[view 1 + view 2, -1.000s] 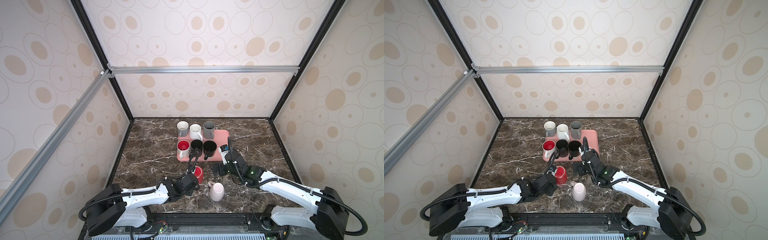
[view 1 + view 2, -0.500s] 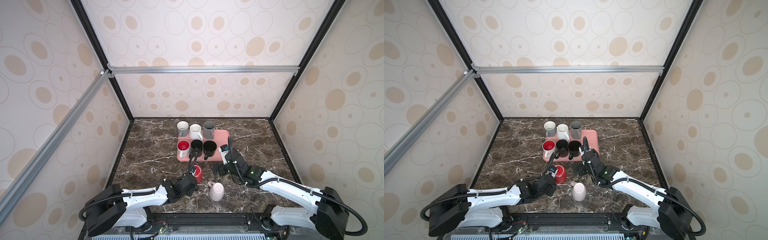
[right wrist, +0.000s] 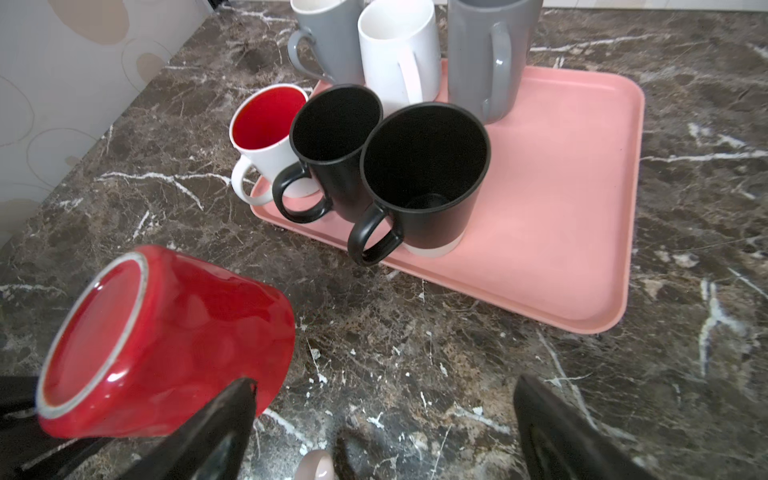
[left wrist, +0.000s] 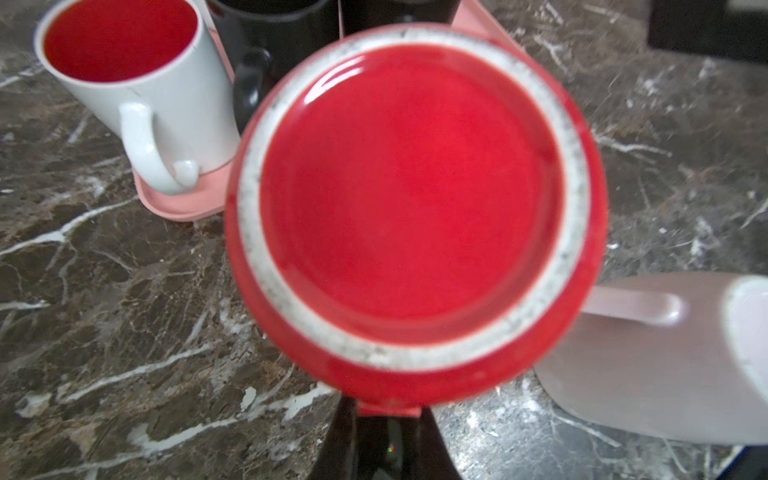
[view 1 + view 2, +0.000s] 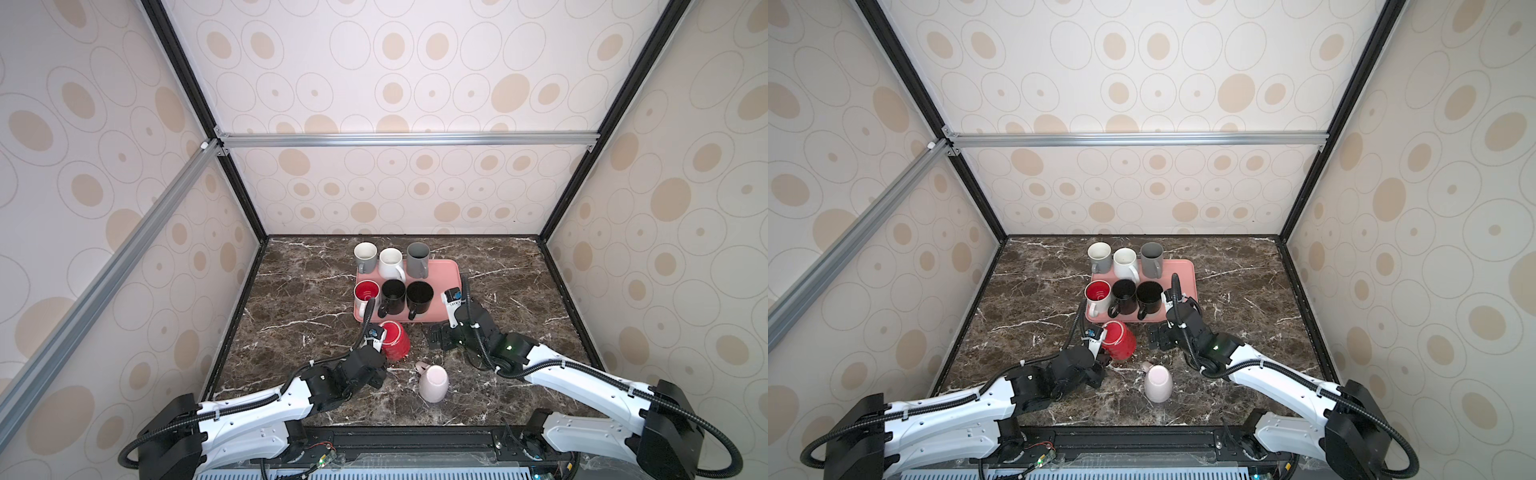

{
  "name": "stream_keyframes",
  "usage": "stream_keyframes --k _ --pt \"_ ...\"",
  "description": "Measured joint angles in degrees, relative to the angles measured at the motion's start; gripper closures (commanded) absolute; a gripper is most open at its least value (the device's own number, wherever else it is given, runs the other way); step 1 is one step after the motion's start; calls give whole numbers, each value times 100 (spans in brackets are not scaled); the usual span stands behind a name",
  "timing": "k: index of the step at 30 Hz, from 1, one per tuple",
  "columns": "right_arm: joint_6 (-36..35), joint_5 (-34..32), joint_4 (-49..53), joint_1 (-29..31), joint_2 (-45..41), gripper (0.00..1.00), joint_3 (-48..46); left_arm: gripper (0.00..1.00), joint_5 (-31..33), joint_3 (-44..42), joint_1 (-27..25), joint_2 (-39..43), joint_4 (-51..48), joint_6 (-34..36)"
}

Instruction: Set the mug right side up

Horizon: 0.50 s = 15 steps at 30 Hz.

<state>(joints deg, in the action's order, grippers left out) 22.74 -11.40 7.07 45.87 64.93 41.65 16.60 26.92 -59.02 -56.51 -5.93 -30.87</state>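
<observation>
Right wrist view, left gripper (image 4: 388, 424) pinching tipped red mug (image 3: 166, 340), right gripper (image 3: 382, 424) spread, pink tray (image 3: 561, 208) holding empty mugs (image 3: 424, 174)

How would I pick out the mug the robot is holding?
Find the pink tray of upright mugs on the marble table. Just before its near edge, the left gripper holds a tilted mug. It alone is red all over, base showing.
</observation>
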Motion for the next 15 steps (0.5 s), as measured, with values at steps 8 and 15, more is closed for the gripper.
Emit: stream_keyframes --k 8,15 --pt "-142 177 -826 -4 -813 4 -214 100 -107 369 551 636 129 72" --pt "-92 1110 -1829 -9 -918 4 -463 100 -673 446 1401 811 1191 111"
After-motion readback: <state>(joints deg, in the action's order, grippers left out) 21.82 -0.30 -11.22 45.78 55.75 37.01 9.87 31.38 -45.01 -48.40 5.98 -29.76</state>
